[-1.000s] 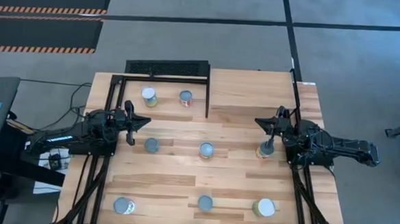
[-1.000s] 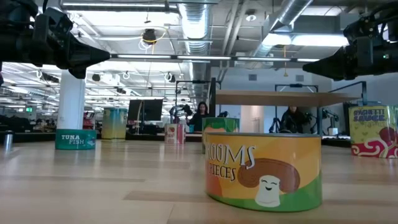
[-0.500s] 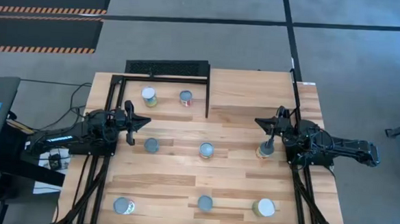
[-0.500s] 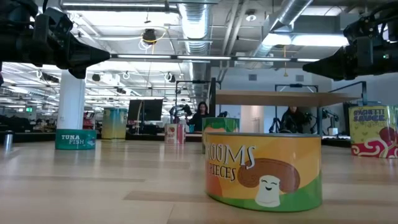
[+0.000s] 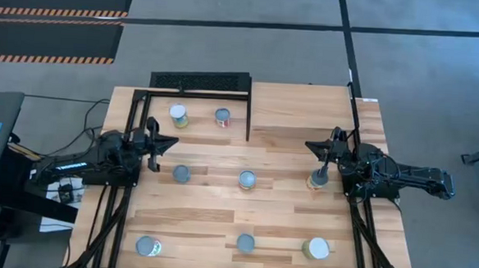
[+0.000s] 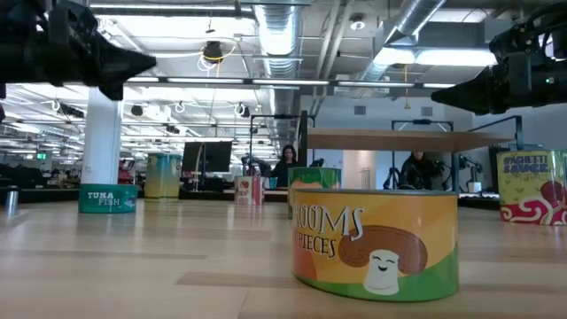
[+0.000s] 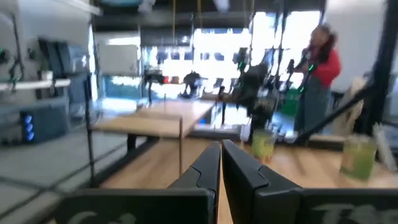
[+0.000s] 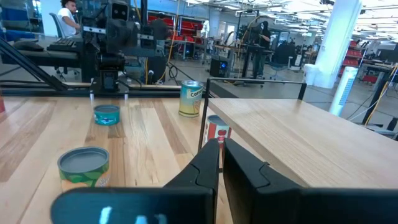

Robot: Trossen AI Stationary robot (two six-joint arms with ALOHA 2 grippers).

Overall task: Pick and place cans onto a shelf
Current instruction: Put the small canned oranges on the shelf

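Several cans stand upright on their bases on the wooden table: two at the far left [image 5: 179, 114] [image 5: 222, 116], three across the middle [image 5: 182, 174] [image 5: 247, 179] [image 5: 317, 180], three near the front [image 5: 147, 246] [image 5: 246, 243] [image 5: 318, 248]. The shelf [image 5: 298, 112] is a raised wood ledge at the far right, with nothing on it; it also shows in the low view [image 6: 403, 139]. My left gripper [image 5: 173, 142] hangs shut and empty above the table's left side. My right gripper [image 5: 308, 144] hangs slightly open and empty above the right side, beside the shelf's near edge.
A black perforated rack [image 5: 201, 81] stands at the table's far edge, and black frame bars [image 5: 248, 118] run beside the two far cans. A mushroom can [image 6: 376, 241] stands close in the low view. People show in the room beyond [image 7: 322, 59].
My left gripper has risen a little and stays shut. My right gripper and the cans have kept still.
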